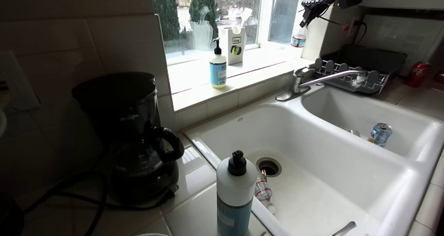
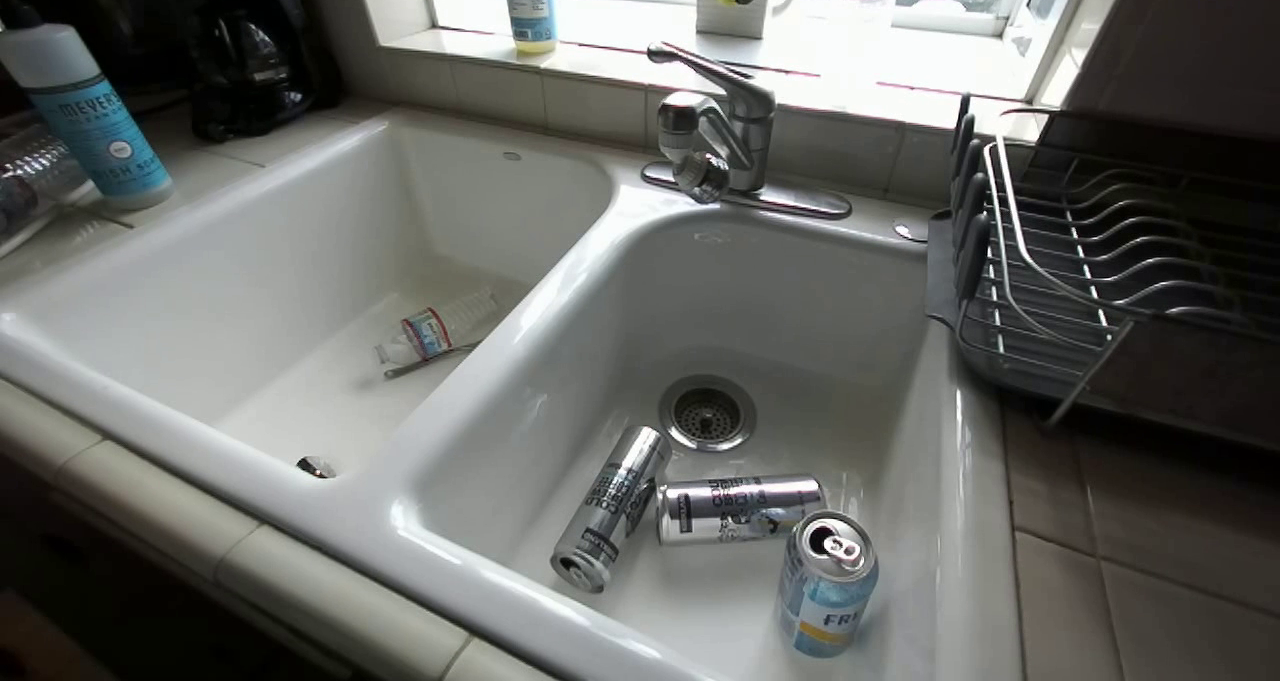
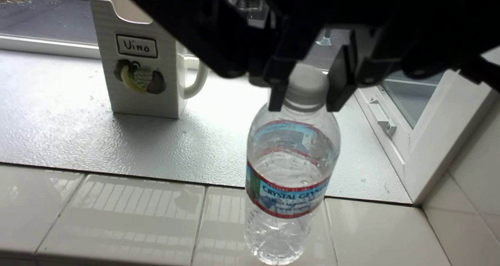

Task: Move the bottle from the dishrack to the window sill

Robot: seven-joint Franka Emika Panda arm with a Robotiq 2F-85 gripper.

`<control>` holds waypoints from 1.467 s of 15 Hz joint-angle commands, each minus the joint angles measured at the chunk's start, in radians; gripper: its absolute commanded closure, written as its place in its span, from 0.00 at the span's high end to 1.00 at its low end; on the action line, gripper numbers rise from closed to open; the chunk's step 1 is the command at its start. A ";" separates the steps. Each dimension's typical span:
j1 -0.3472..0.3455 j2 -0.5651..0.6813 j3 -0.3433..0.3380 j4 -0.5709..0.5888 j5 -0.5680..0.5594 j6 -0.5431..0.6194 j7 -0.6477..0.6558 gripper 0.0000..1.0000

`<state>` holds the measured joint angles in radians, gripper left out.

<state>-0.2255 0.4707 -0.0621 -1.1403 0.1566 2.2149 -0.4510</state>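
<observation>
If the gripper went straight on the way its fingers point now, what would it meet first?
The gripper appears to hold the bottle by its cap, so the bottle would likely meet the window sill before the gripper does; any gap beneath it is unclear.

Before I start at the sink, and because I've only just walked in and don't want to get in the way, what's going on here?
A robot gripper seems to be holding a clear bottle near its top, roughly upright at the window sill, close to the white Vino jug. Whether the bottle's base touches the sill is hard to tell. Another bottle lies on its side in the sink, and the dishrack stands beside that.
</observation>
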 commanded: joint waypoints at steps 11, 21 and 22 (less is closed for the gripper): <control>-0.014 0.063 0.020 0.087 0.022 -0.053 -0.024 0.08; -0.015 0.070 0.023 0.098 0.023 -0.066 -0.023 0.58; -0.015 0.070 0.023 0.099 0.023 -0.067 -0.022 0.63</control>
<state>-0.2266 0.5222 -0.0524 -1.0811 0.1566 2.1919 -0.4546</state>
